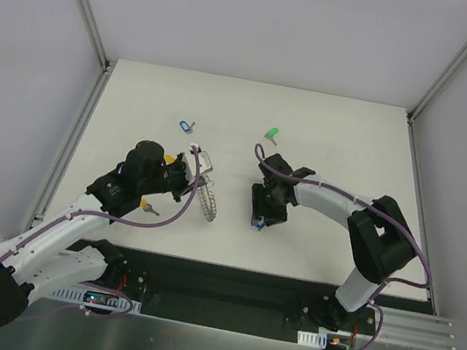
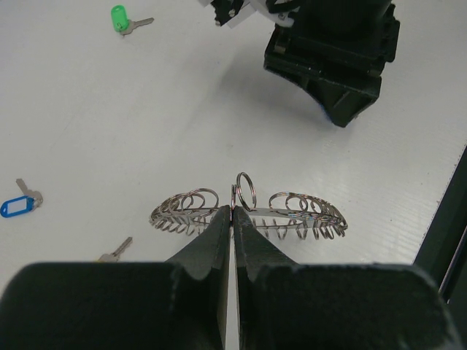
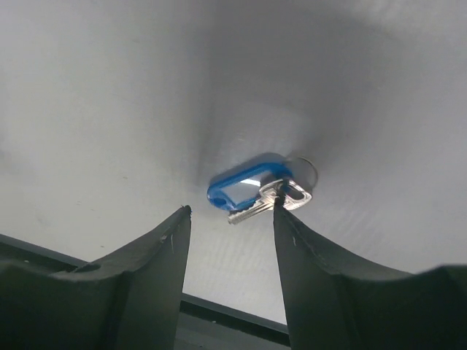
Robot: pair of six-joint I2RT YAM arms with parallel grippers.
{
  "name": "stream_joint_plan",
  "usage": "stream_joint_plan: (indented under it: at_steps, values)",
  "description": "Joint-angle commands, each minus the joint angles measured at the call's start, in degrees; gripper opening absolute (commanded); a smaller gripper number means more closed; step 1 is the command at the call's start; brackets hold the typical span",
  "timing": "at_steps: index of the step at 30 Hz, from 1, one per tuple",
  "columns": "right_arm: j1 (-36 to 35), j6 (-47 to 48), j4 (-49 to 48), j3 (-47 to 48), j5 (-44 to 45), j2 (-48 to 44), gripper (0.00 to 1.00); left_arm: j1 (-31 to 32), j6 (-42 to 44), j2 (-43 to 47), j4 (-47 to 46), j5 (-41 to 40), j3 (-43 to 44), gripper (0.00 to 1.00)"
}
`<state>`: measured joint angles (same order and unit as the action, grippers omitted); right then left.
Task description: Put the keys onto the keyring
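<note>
pinching the keyring (image 2: pixel 292 211) by its rim, left gripper (image 2: pixel 232 213) is fully closed. right gripper (image 3: pixel 232 219) gapes empty over the blue key (image 3: pixel 252 186), flat on the table (image 3: pixel 109 109), long axis across the gap, close by one finger; right arm nearest.

In the top view, the keyring (image 1: pixel 205 202) sits left of frame centre, its rim pinched at the tip of my left gripper (image 2: pixel 232 211), which reaches in from the lower left. To its right and apart from it, my right gripper (image 3: pixel 232 211) stands over the near key (image 3: pixel 255 188), which lies on the table (image 1: pixel 340 121) between my fingers. The upper-left key (image 1: pixel 186 125) and upper-right key (image 1: pixel 271 133) lie higher in frame; the lower-left key (image 1: pixel 150 209) lies beside my left arm.
</note>
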<state>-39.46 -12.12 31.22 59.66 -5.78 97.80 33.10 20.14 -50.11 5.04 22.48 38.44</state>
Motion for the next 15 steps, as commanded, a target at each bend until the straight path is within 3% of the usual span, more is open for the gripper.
stream_joint_plan:
  at_steps: [1,5,10,15]
  values:
    - [-4.47,-6.07,-4.85,5.37,-2.57,3.01,0.52,0.74,0.25,1.33,-2.66,0.64,0.06,0.00]
    - [-4.66,-6.87,-10.55,8.18,-1.34,5.12,0.52,0.74,0.25,1.50,-2.66,0.46,0.06,0.00]
    - [-2.99,-0.03,-12.68,11.88,-2.82,5.65,0.53,0.82,0.25,1.42,-2.58,0.28,-0.03,0.00]
    - [-0.88,23.07,-8.20,10.32,-4.76,2.23,0.49,0.74,0.16,1.42,-2.58,-0.59,0.15,0.00]
